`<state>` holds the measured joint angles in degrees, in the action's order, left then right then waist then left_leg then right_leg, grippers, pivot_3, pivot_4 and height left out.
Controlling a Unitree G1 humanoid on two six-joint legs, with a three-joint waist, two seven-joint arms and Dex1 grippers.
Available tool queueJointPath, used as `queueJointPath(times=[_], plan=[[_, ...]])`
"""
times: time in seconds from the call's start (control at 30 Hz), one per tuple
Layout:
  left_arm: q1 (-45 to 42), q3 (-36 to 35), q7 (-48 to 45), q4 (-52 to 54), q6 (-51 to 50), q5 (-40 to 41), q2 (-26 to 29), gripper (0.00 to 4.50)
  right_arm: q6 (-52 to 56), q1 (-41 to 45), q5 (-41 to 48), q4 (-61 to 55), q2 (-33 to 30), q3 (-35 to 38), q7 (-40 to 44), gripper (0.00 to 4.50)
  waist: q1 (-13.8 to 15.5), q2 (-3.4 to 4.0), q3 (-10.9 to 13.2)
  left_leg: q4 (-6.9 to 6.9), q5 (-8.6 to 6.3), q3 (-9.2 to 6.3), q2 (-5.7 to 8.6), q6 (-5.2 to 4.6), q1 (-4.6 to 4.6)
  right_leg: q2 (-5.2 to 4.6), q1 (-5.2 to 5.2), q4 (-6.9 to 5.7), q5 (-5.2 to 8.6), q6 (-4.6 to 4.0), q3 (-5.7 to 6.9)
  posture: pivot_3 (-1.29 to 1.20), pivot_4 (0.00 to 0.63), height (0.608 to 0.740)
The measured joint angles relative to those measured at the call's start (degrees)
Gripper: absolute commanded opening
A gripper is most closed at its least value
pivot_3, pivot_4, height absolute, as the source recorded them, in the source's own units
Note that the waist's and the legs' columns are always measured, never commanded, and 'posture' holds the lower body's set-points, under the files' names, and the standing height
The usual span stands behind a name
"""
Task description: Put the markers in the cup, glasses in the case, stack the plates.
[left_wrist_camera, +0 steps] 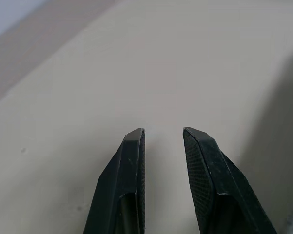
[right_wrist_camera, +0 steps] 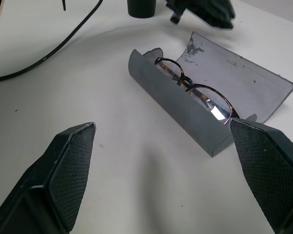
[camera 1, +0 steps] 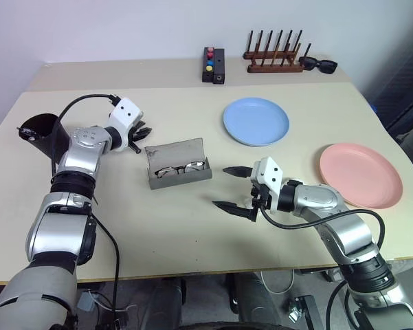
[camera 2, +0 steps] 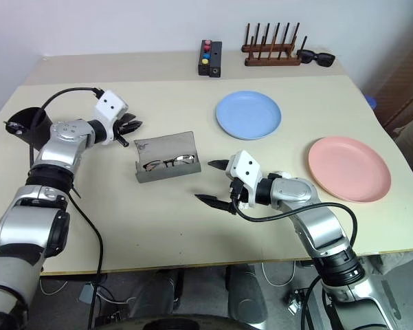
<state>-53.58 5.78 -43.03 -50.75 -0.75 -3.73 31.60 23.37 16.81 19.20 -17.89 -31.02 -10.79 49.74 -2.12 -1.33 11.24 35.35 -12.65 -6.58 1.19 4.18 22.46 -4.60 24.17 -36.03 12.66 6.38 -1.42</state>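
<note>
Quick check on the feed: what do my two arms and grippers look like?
Both arms have silver-grey shells with black joints and a black cable looping alongside. Each wrist carries a white camera block. Left gripper and right gripper each have two black, tapered fingers with textured pads.

Even, soft light falls from overhead on the pale bench (camera 1: 192,234), bright with no harsh glare. Shadows are faint and short: a soft grey patch lies under the right tool (camera 1: 235,189) and a thin one beside the open case (right_wrist_camera: 195,122). In the left wrist view a broad dim shadow darkens the bench beside the left tool (left_wrist_camera: 163,134), whose fingers (left_wrist_camera: 129,165) look slightly soft. A small bright glint sits on one lens of the glasses (right_wrist_camera: 217,113)
</note>
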Motion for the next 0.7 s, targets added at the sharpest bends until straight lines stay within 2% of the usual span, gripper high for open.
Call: queueJointPath(times=[0.3, 0.7], plan=[[4.48, 0.12, -10.89, 5.36, -0.22, 1.88, 1.15, 1.22, 0.01, 0.00, 0.02, 0.00, 0.09, -0.01, -0.27, 4.50, -0.27, 0.00, 0.00, -0.02, 0.00, 0.00, -0.01, 0.00, -0.01, 0.00, 0.00, -0.01, 0.00, -0.01, 0.00, 0.00, 0.150, 0.740], [15.20, -2.27, -23.11, 26.09, -6.54, 11.98, 4.05, 1.22, -0.09, 0.74, -0.37, 0.14, 0.36, -0.32, 0.02, 4.50, -0.31, 0.00, 0.00, -0.02, 0.00, 0.00, -0.02, 0.00, -0.02, -0.01, 0.00, -0.01, 0.01, -0.03, -0.01, 0.00, 0.150, 0.740]])
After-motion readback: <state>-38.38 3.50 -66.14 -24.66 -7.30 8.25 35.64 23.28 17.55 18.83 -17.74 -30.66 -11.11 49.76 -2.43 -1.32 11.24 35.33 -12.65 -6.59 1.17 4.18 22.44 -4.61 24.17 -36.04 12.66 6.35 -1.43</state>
